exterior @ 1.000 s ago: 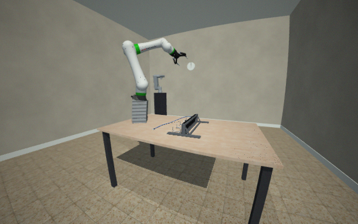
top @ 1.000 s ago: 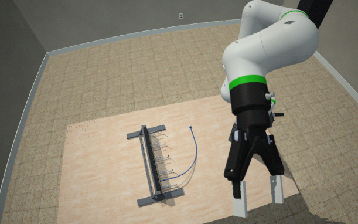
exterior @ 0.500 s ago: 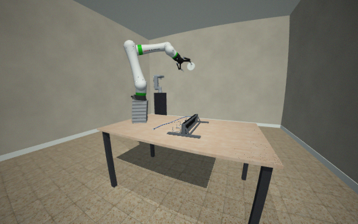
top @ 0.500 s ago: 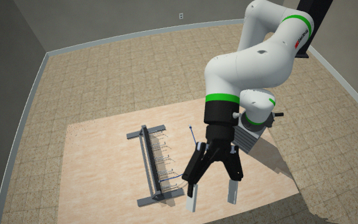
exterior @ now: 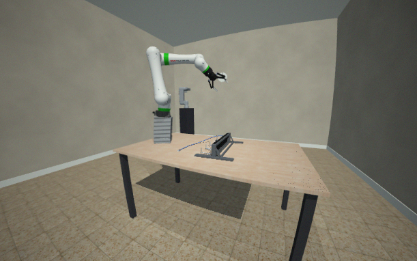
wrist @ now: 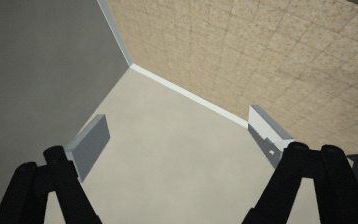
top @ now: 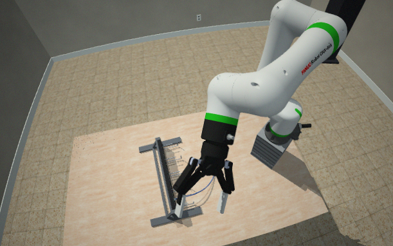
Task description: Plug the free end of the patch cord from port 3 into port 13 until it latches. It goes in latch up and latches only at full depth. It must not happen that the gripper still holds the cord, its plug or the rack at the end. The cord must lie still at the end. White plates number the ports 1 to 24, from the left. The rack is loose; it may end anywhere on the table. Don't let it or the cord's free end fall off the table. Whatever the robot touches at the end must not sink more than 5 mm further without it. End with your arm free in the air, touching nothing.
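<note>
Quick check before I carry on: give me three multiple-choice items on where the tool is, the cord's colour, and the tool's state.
1. Where is the tool?
A. high above the table
B. resting on the rack
C. under the table

2. What colour is the loose cord lying on the table?
A. red
B. blue
C. yellow

3. What state is the tool in?
A. shut on the cord
B. shut on nothing
C. open, holding nothing

Answers:
1 A: the exterior view shows it up in the air, far above the rack.
2 B: a blue line runs from the rack across the table.
3 C: the wrist view shows the fingers spread wide with only wall and floor between them.
</note>
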Available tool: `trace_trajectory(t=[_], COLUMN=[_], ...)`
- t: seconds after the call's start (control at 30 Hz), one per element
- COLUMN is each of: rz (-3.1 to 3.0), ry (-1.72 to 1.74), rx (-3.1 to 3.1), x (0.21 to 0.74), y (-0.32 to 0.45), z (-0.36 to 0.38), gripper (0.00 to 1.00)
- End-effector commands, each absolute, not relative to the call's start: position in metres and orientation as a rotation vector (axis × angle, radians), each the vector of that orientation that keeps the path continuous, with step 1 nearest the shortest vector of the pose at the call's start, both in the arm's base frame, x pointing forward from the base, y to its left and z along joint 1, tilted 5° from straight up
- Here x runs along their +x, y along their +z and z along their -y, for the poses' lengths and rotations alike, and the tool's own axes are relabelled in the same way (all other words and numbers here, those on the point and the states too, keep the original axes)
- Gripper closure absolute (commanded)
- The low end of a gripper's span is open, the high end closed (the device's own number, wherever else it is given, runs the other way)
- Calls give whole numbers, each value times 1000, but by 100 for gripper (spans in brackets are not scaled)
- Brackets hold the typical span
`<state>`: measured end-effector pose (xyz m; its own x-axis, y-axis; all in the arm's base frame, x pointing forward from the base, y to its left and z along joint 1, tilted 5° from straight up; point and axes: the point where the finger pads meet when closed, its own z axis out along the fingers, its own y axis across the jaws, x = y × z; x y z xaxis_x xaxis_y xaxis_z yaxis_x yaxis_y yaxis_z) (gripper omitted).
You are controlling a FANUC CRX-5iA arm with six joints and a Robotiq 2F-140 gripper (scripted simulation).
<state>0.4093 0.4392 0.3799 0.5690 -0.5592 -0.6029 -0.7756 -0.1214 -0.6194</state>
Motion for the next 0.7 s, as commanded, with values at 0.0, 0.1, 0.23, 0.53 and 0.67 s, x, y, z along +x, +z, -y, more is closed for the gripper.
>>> trace_trajectory(t=[0.0,0.1,0.23,0.53,0.67], rz=[-1121,-1165,-1203,-1281,-1323], ry=[243,200,163,92,56], rx=[-1813,-1835,-1855,-1898,-1922], x=[424,445,462,492,505], y=[363,333,307,255,226], z=[-430,-410,-390,-347,-322], gripper=[0,0,0,0,0])
